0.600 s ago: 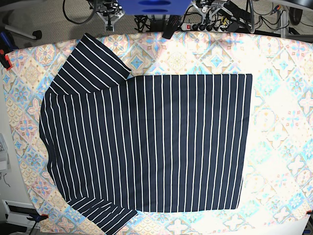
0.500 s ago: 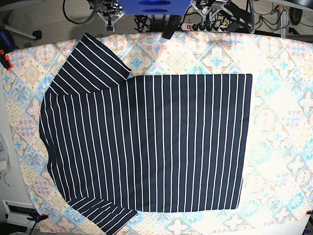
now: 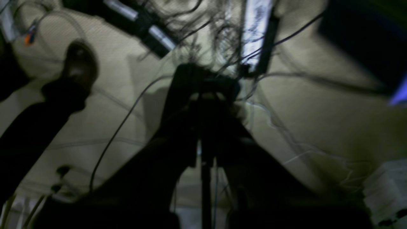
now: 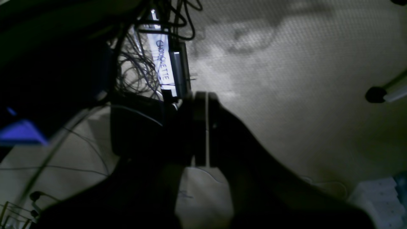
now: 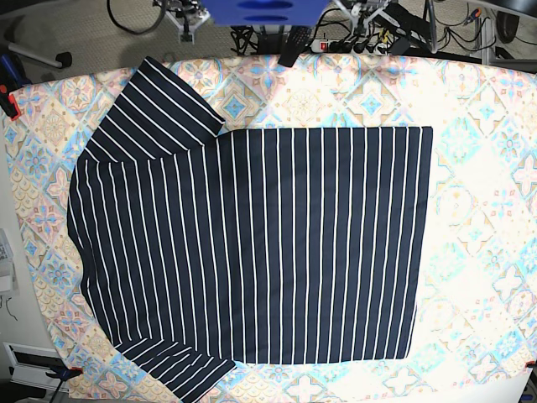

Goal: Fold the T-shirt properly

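The T-shirt (image 5: 252, 243), dark navy with thin white pinstripes, lies flat and spread out on the patterned cloth in the base view. Its collar end is at the left, both sleeves (image 5: 164, 109) stick out at upper and lower left, and its hem runs straight down the right side. Neither gripper is over it. In the left wrist view my left gripper (image 3: 205, 92) is shut with nothing in it, aimed at floor and cables. My right gripper (image 4: 203, 105) is likewise shut and empty, with only a thin slit between its fingers.
A pastel tile-patterned cloth (image 5: 478, 168) covers the table under the shirt. Arm mounts, a blue base (image 5: 264, 10) and a power strip with cables (image 5: 352, 42) sit beyond the far edge. Orange clamps (image 5: 10, 101) hold the cloth at the left.
The T-shirt has not moved. The arm hardware at the upper left of the base view has pulled slightly further out of frame.
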Controlling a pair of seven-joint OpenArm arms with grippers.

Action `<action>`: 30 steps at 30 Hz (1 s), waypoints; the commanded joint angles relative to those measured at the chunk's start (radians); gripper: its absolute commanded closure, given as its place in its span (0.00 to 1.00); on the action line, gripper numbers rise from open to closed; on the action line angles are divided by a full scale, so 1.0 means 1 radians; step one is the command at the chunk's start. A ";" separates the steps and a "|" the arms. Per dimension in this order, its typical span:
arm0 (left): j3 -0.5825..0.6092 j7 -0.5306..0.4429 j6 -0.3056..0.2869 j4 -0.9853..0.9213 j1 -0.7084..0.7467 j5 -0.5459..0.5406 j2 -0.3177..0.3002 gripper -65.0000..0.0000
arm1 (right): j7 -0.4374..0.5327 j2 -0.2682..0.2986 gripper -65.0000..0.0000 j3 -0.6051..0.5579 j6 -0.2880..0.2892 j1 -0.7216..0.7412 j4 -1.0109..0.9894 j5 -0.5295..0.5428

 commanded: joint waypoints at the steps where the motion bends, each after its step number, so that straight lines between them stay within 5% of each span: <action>1: 0.001 -0.010 0.001 -0.002 0.021 0.004 -0.002 1.00 | -0.004 0.008 0.99 0.000 -0.003 -0.026 -0.002 0.000; 8: 0.001 -0.084 0.001 0.033 0.094 0.004 -0.035 1.00 | -0.005 0.037 0.99 0.004 -0.003 -0.130 0.126 -0.002; 15: -0.004 -0.079 0.004 0.385 0.273 -0.004 -0.104 1.00 | -0.005 0.057 0.99 0.006 -0.005 -0.267 0.319 0.000; 30: -0.005 -0.076 0.004 0.960 0.554 -0.005 -0.124 1.00 | -0.011 0.058 1.00 0.156 -0.009 -0.606 0.856 -0.005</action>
